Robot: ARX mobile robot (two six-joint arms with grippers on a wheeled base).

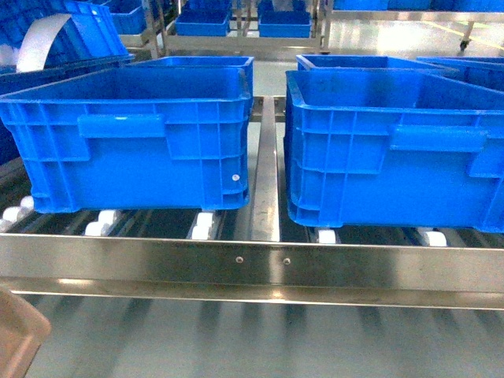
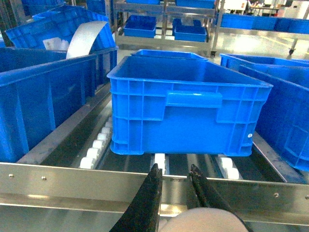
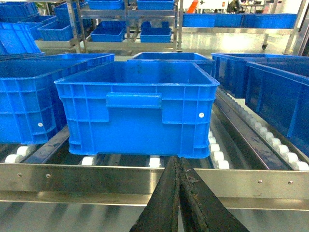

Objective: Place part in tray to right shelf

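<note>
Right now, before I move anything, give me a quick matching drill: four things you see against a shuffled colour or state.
Things:
1. crates
2. rollers
3. tray
4. right gripper

Colour or state:
a. shut
b. beige
c. blue
d. white

Pairs: 1-c, 2-d, 3-b, 4-a

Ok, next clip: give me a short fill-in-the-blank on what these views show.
1. In the head view, ___ large blue crates stand behind the shelf's front rail.
2. The crates rest on small white ___.
3. The right gripper is ___, holding nothing.
4. The beige tray shows in the head view's bottom-___ corner.
Missing words: two; rollers; shut; left.
</note>
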